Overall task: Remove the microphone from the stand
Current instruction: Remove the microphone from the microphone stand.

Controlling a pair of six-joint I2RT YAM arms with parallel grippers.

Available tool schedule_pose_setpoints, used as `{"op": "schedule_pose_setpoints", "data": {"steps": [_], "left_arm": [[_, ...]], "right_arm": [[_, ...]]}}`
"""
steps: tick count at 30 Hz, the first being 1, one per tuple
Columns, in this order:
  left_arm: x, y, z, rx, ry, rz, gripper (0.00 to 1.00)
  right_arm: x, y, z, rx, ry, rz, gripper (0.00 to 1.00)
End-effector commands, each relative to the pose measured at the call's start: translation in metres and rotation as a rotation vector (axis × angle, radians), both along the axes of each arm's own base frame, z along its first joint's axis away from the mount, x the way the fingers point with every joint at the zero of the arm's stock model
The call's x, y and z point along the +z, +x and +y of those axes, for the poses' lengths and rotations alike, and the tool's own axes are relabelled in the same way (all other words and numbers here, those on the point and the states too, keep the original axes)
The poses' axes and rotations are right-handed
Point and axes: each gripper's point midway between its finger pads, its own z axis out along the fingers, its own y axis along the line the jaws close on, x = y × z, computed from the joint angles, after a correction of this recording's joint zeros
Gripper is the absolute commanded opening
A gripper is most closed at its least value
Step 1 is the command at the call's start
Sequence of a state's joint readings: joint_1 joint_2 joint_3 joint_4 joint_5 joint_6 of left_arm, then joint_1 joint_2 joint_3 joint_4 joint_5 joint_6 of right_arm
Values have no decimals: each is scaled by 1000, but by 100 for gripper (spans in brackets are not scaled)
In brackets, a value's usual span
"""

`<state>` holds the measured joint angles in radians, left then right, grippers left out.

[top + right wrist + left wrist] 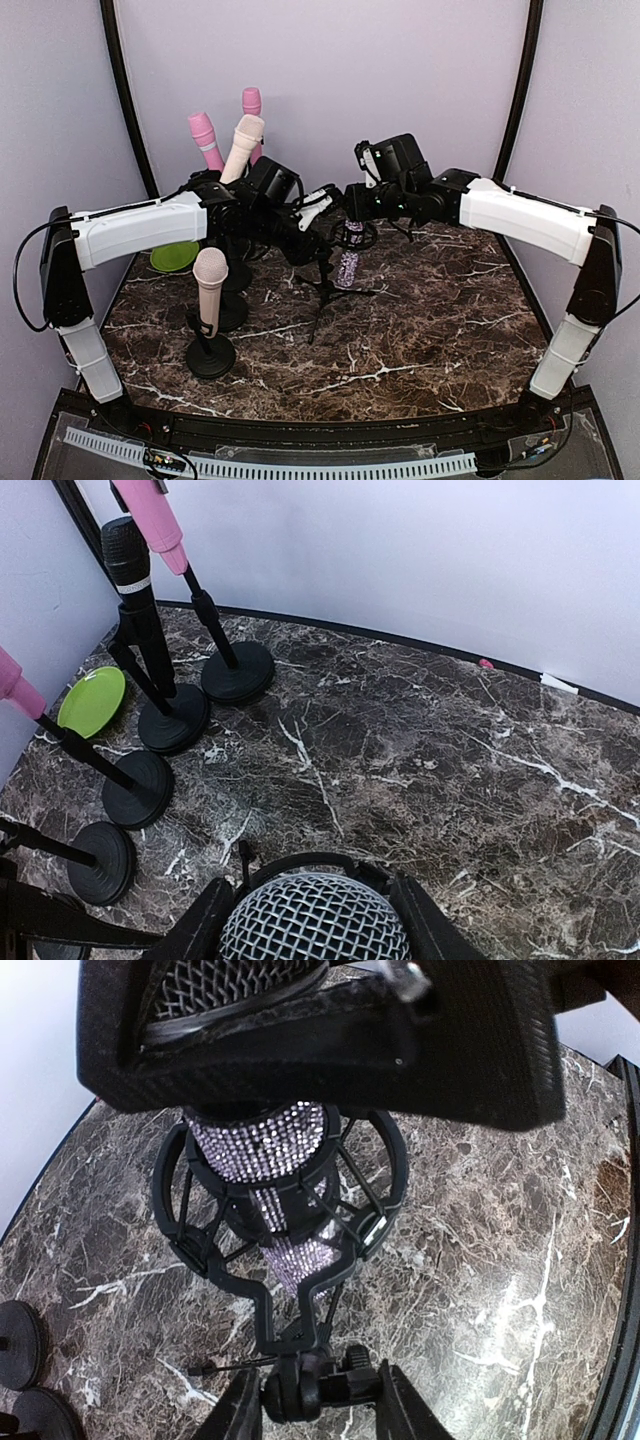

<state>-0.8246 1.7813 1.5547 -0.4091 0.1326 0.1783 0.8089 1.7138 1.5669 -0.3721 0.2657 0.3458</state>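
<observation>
A rhinestone-covered microphone [348, 266] hangs upright in a black ring mount [190, 1230] on a small tripod stand [325, 290] at mid-table. From above and the left, my left gripper [315, 1392] is shut on the stand's swivel joint [300, 1380], one finger on each side of it. In the right wrist view my right gripper [312, 928] is shut on the microphone's silver mesh head [310, 905]. The left wrist view shows the sparkly body [262, 1150] still inside the mount, with the right gripper's black fingers [330, 1050] wrapped round the head above it.
Other microphones on round-based stands crowd the left: beige [210, 285], cream [243, 140], two pink ones [205, 135] and a black one [128, 565]. A green plate [175, 257] lies at the far left. Purple walls close the back and sides.
</observation>
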Motion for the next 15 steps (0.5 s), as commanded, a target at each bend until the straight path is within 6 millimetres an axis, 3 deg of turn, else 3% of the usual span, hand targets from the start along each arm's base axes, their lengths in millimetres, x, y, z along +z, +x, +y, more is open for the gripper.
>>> {"op": "schedule_pose_setpoints", "data": {"steps": [1,5,10,15], "left_arm": [[-31,-8,10,0,90,57,22],[-28,-9,9,-10,79,55,21],[-22,-9,8,-16,68,42,18],[-21,-9,9,-18,70,34,17]], "right_arm": [[115,-7,-1,8,234,-212,21],[115,-13,14,99,255,-201,22],[93,-23,46,251,212,-179,22],[88,-27,55,300,149,-194,22]]}}
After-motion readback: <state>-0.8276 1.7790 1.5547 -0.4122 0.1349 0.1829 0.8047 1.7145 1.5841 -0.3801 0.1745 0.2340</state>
